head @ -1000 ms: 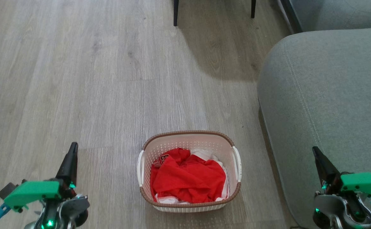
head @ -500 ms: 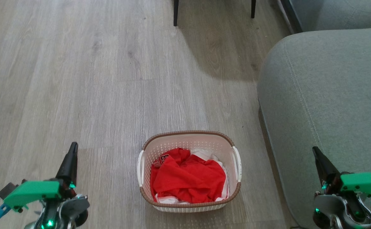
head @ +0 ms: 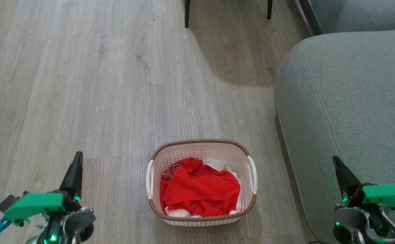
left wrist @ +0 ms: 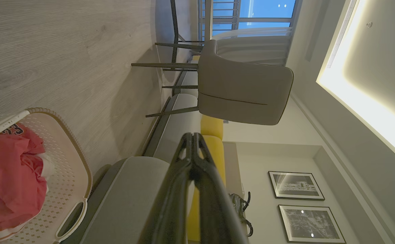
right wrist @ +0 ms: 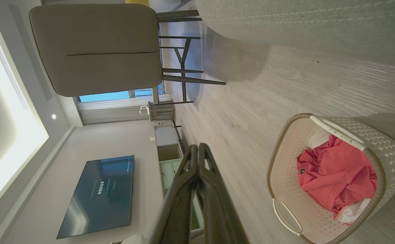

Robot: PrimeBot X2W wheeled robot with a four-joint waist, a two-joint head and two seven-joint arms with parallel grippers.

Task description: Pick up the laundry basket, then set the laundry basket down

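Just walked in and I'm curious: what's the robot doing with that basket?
Nothing is held yet. The laundry basket, with red clothing inside, stands on the wood floor beside the grey sofa. The left hand and the right hand are both shut and empty, one on each side, apart from it.

1. One laundry basket [head: 200,153].
2. One red garment [head: 200,189] inside the basket.
3. Two grippers: left gripper [head: 78,155] left of the basket, right gripper [head: 334,159] right of it.
4. One grey sofa [head: 346,101] right of the basket.
5. Two chair legs [head: 187,13] beyond the basket.
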